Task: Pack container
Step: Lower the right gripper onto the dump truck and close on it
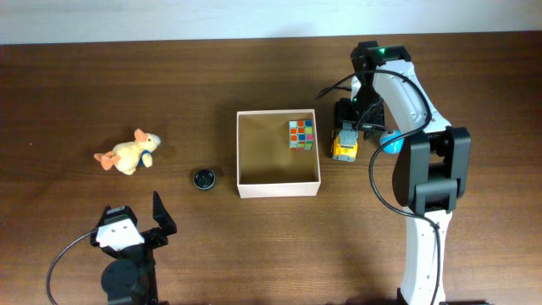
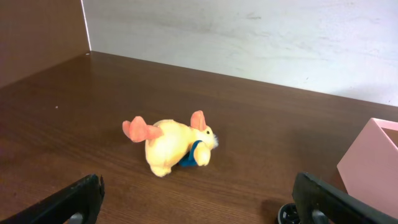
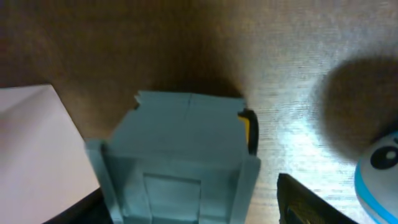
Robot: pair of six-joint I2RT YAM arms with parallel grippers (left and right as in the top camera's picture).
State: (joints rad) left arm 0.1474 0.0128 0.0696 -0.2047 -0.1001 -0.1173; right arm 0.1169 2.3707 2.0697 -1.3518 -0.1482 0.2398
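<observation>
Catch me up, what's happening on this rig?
It's packing the container, a pink-walled cardboard box. A colour cube already lies inside, in the corner nearest the right arm. The right hand is down over a yellow toy truck just outside the box's right wall; a grip can't be confirmed. The left hand is open and empty. A plush duck and a small black round piece lie unpacked left of the box.

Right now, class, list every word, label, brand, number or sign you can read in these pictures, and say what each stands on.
No text can be read in any view.
The container, the yellow toy truck and the plush duck show no legible print.
The colour cube bears only coloured squares.
</observation>
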